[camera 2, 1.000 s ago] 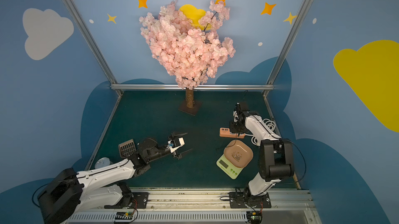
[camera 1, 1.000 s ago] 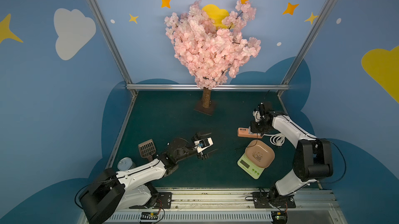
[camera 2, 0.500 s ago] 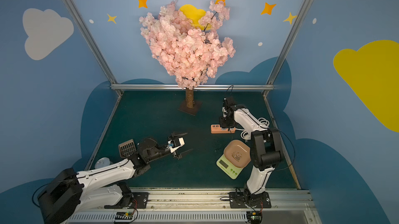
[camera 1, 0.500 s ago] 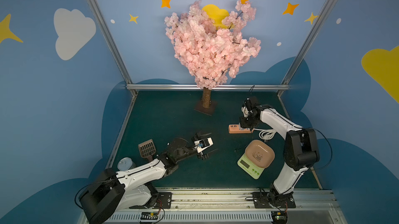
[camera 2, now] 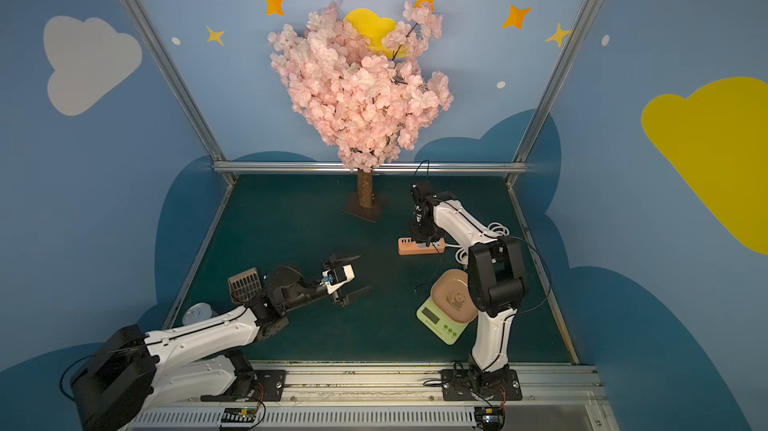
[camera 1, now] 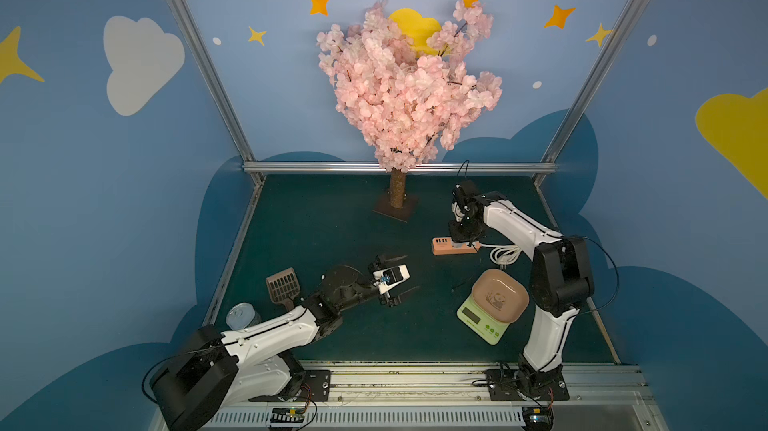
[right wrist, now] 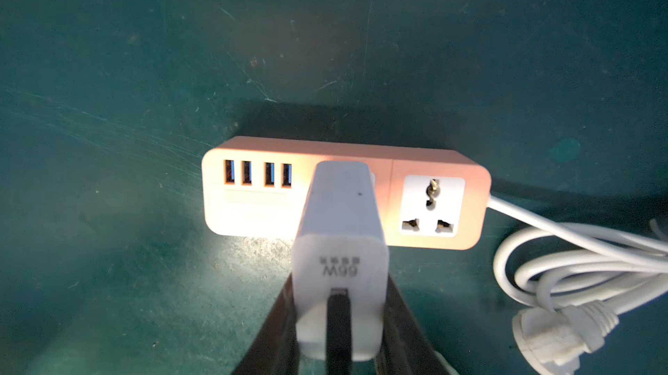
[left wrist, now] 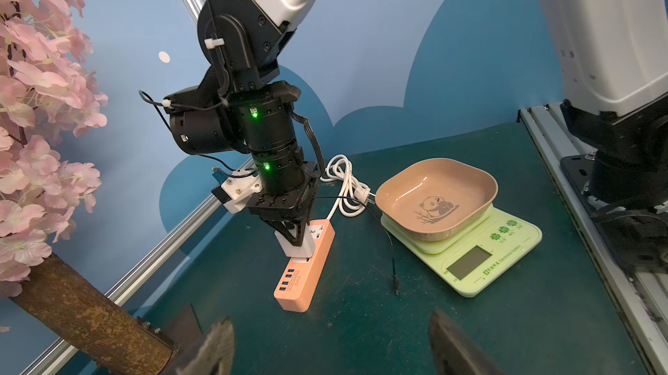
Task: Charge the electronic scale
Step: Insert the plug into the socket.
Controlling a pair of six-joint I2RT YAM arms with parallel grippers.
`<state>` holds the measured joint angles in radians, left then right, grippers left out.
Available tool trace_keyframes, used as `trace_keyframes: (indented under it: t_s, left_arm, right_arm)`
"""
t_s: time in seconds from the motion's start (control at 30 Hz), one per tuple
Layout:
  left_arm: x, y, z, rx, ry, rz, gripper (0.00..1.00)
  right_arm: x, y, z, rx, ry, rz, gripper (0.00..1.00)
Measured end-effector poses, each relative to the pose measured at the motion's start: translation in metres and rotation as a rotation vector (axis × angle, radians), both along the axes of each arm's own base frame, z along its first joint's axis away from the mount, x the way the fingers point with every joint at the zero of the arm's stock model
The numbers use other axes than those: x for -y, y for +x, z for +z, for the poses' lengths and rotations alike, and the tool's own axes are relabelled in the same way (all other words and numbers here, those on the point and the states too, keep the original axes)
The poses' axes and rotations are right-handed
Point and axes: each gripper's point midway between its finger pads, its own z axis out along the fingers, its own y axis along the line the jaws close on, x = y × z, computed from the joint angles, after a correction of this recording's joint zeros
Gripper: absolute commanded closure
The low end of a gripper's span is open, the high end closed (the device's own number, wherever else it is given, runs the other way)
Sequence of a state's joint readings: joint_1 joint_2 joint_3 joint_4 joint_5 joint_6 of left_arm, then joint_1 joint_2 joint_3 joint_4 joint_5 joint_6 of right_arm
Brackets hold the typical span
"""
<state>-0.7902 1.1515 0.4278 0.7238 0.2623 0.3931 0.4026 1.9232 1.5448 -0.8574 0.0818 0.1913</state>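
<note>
Over the last second the right gripper [left wrist: 294,237], its jaws closed partway on the white charger [right wrist: 339,246], has swung toward the middle of the table. The orange power strip [left wrist: 302,283] has slid along with it, away from the electronic scale [camera 1: 494,306]. That suggests the charger sits in the strip's socket. The scale has stayed put at the front right of the table, beside the right arm. The thin black cable [left wrist: 392,257] ends loose on the table between strip and scale, so charging has probably not begun. The left gripper [camera 1: 409,274] hangs wide open and empty over mid-table, unmoved. The charger's prongs are hidden under its body. The scale's charging port shows in no view, and the right arm covers part of its tray in a top view.
</note>
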Motion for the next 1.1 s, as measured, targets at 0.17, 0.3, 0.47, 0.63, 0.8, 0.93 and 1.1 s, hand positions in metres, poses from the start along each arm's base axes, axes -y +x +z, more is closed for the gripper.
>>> trace_keyframes:
  t_s: [0.17,0.3,0.47,0.63,0.8,0.93,1.1]
  left_arm:
    - [0.0000,0.0000,-0.0004,-0.002,0.001,0.000,0.16]
    - [-0.0001,-0.0001,-0.0010,-0.004,0.002,0.000,0.16]
    - [0.0000,0.0000,-0.0013,-0.006,0.003,0.000,0.16]
    - [0.0001,0.0000,-0.0018,-0.009,0.003,0.000,0.16]
    - [0.0002,0.0001,-0.0026,-0.011,0.004,0.000,0.16]
    - [0.0004,0.0002,-0.0034,-0.012,0.006,0.000,0.16]
    - [0.0008,-0.0002,-0.0053,-0.018,0.011,-0.004,0.16]
  right_arm:
    - [-0.0013,0.0014,-0.0026,-0.017,-0.011,-0.002,0.90]
    - [-0.0017,0.0022,-0.0034,-0.025,-0.013,-0.005,0.90]
    - [-0.0018,0.0025,-0.0041,-0.027,-0.012,-0.010,0.90]
    - [-0.0021,0.0027,-0.0052,-0.027,-0.011,-0.014,0.90]
    - [-0.0022,0.0030,-0.0068,-0.024,-0.009,-0.015,0.90]
    - [-0.0022,0.0032,-0.0071,-0.024,-0.010,-0.015,0.90]
    - [-0.0026,0.0055,-0.0084,-0.025,-0.010,-0.016,0.90]
